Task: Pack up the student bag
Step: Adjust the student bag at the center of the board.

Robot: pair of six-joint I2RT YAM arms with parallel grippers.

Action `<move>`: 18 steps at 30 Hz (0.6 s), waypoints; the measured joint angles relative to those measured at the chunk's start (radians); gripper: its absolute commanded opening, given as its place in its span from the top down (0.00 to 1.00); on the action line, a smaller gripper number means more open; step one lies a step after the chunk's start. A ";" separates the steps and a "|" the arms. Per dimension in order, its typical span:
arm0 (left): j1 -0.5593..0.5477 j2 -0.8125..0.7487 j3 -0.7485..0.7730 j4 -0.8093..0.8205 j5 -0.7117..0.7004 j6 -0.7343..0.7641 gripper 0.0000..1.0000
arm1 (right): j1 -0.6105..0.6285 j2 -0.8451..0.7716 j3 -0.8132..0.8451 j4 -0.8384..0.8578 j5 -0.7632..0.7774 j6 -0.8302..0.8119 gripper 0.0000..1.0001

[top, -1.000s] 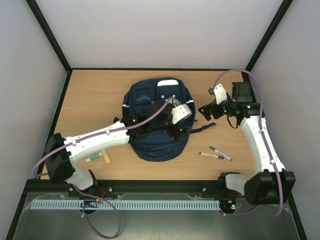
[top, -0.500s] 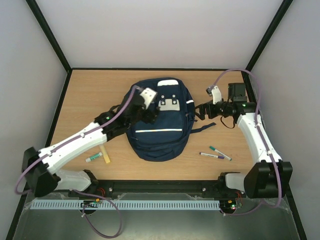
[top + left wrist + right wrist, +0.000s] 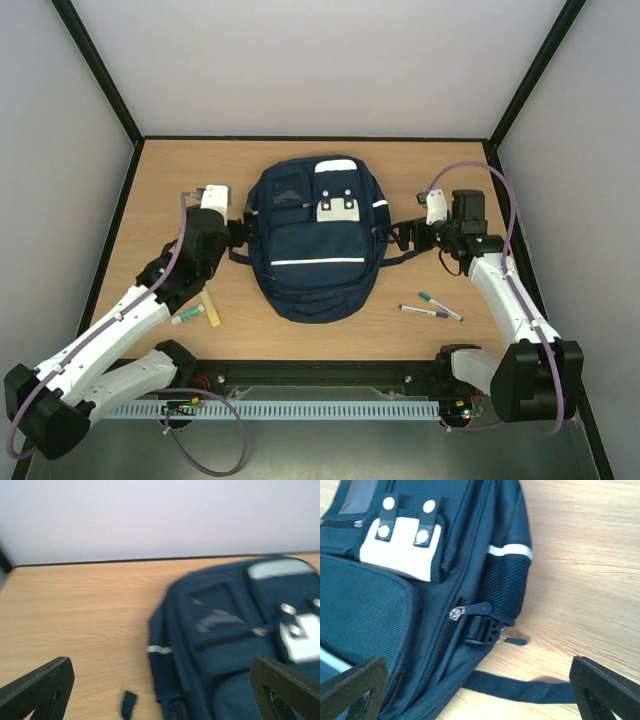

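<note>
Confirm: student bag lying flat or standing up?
Flat, front up: the student bag is spread on the table, its buckle patch facing the overhead camera.

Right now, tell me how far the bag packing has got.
Nothing looks packed: the student bag lies flat, seemingly zipped. In hand: nothing; both jaws stand open, flanking it. Left: two pens, the marker and the yellow stick lie on the table.

Navy student bag [image 3: 315,250] with white stripes, grey-white patch; tan wood table [image 3: 200,170].
</note>
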 measured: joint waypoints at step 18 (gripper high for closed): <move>0.115 0.158 0.011 -0.058 -0.055 -0.166 0.01 | -0.013 -0.002 -0.064 0.003 -0.168 -0.159 0.31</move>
